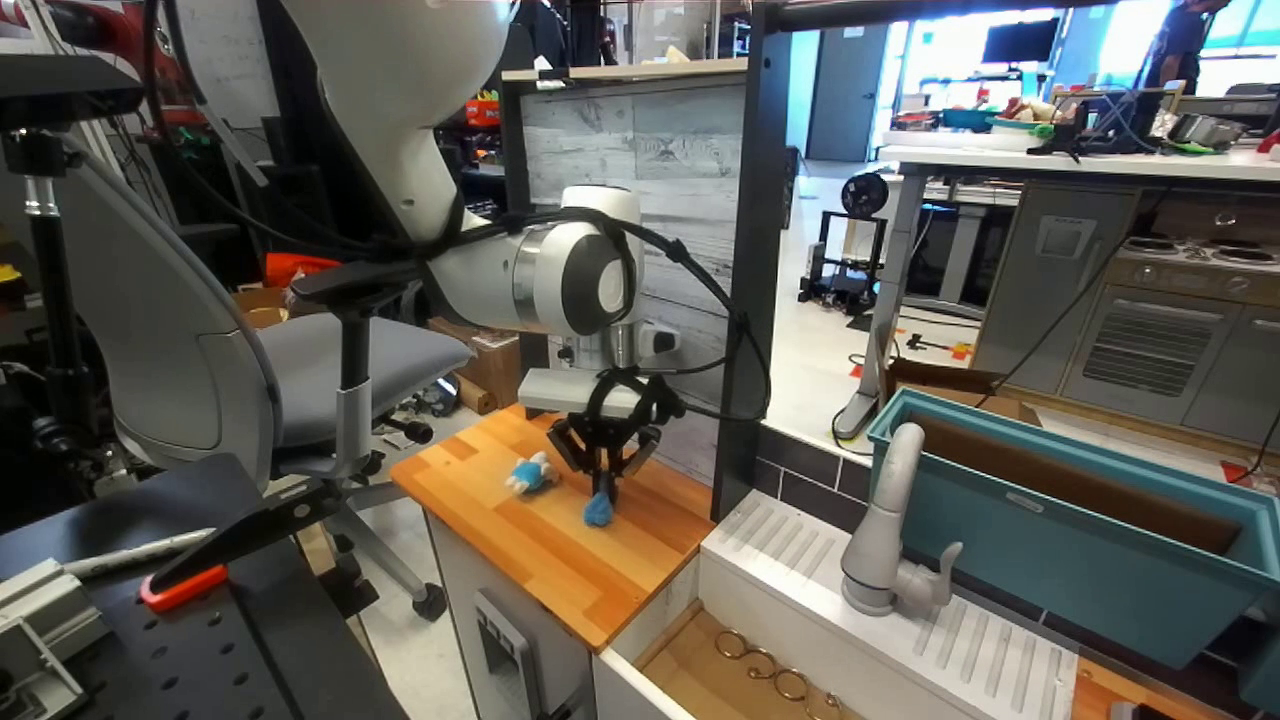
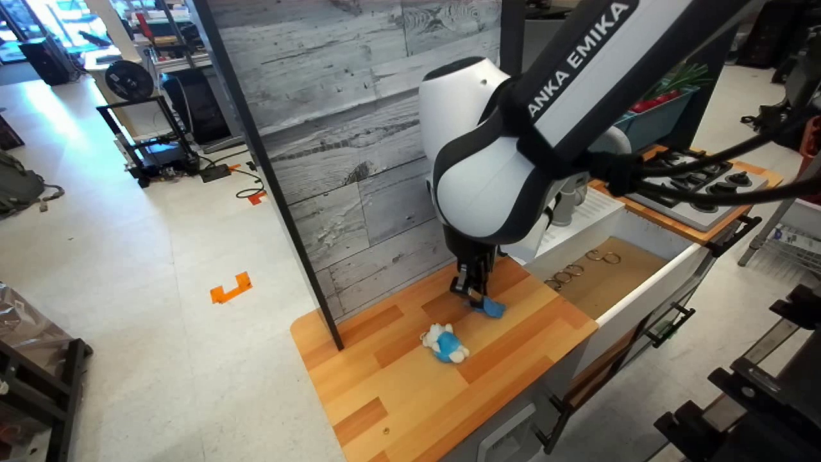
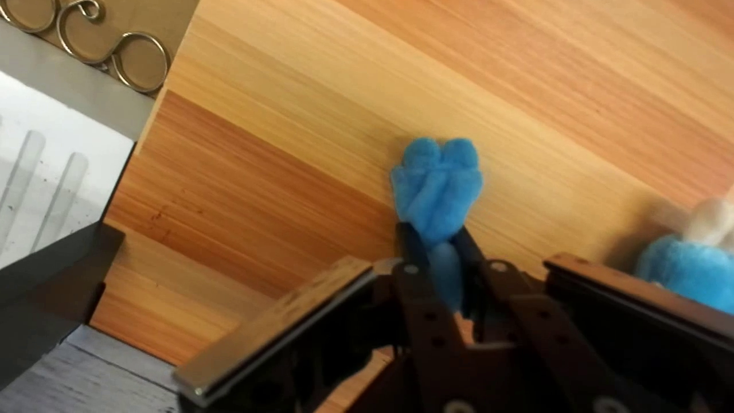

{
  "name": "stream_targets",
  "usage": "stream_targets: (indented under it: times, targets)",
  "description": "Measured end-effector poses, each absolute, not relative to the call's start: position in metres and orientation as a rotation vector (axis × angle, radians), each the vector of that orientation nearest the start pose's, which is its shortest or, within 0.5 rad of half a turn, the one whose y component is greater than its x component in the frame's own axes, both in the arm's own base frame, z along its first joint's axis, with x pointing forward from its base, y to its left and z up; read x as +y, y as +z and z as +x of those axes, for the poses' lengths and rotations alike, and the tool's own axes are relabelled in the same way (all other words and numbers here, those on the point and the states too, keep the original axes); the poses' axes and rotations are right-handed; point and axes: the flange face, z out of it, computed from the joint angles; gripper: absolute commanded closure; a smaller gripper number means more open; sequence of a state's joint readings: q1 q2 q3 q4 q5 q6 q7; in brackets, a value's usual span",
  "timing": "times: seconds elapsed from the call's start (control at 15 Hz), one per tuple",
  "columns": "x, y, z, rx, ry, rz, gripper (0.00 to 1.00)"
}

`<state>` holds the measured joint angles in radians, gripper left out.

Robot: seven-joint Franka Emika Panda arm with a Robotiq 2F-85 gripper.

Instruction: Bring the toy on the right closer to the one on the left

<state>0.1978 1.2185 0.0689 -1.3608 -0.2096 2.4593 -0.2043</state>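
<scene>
A small plain blue plush toy shows in both exterior views (image 1: 598,511) (image 2: 492,308) and in the wrist view (image 3: 436,189). My gripper (image 1: 606,482) points down and is shut on it; in the wrist view the fingers (image 3: 437,238) pinch its narrow part, and the two-lobed end sticks out. I cannot tell whether the toy touches the wood or hangs just above. The white toy with a blue body lies on the wooden worktop in both exterior views (image 1: 532,474) (image 2: 445,344), a short gap from the blue toy. In the wrist view it (image 3: 688,267) is cut off at the right edge.
The wooden worktop (image 1: 560,560) ends at a sink basin (image 1: 690,650) with a grey faucet (image 1: 885,530). A grey wood-pattern panel (image 2: 385,192) with a dark post (image 2: 269,173) stands along the worktop's back. An office chair (image 1: 350,370) stands beside the worktop.
</scene>
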Motion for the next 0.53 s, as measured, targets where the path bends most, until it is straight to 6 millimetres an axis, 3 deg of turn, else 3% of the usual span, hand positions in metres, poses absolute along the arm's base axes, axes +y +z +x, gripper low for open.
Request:
stream_targets:
  times: [0.27, 0.53]
  targets:
    - [0.177, -0.03, 0.653, -0.965, 0.179, -3.037, 0.31]
    - [0.2, -0.017, 0.654, -1.05, 0.134, -2.977, 0.02]
